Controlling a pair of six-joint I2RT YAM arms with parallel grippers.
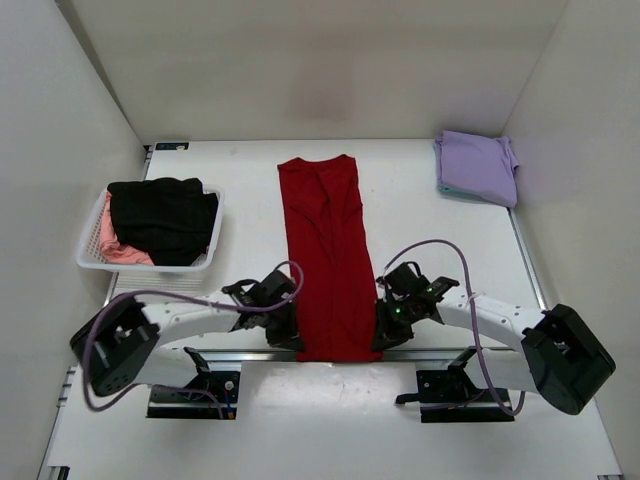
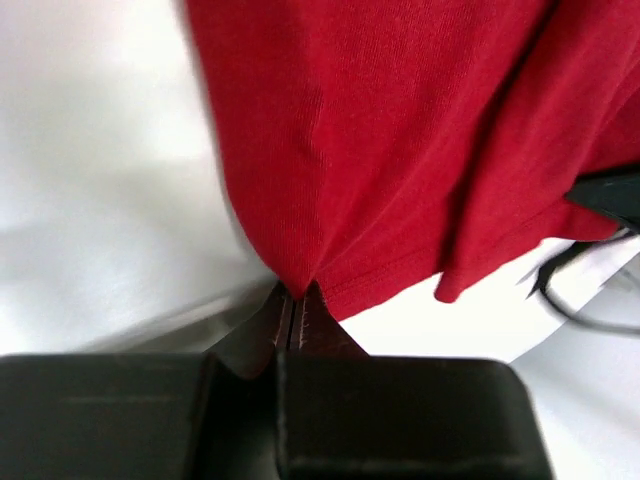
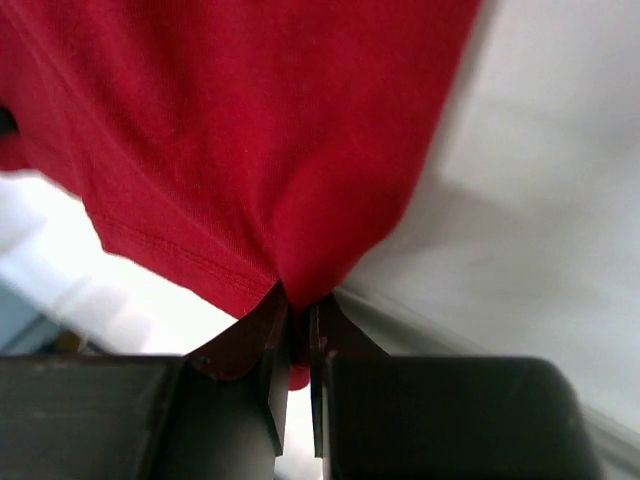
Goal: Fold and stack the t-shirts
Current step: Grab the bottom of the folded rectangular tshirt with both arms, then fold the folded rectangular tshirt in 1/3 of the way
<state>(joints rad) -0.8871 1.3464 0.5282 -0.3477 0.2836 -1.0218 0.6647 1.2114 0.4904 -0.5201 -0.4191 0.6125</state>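
Note:
A deep red t-shirt (image 1: 325,255) lies folded into a long narrow strip down the middle of the table, collar end far, hem at the near edge. My left gripper (image 1: 288,335) is shut on its near left hem corner; the wrist view shows the red cloth (image 2: 400,150) pinched between the fingertips (image 2: 292,298). My right gripper (image 1: 383,335) is shut on the near right hem corner, with red cloth (image 3: 250,130) pinched in the jaws (image 3: 298,300). A folded lavender t-shirt (image 1: 477,166) lies at the far right. A black t-shirt (image 1: 162,217) and a pink one (image 1: 118,248) lie in the basket.
A white lattice basket (image 1: 90,256) stands at the left of the table. White walls close in the table at back, left and right. The arm bases (image 1: 190,392) sit at the near edge.

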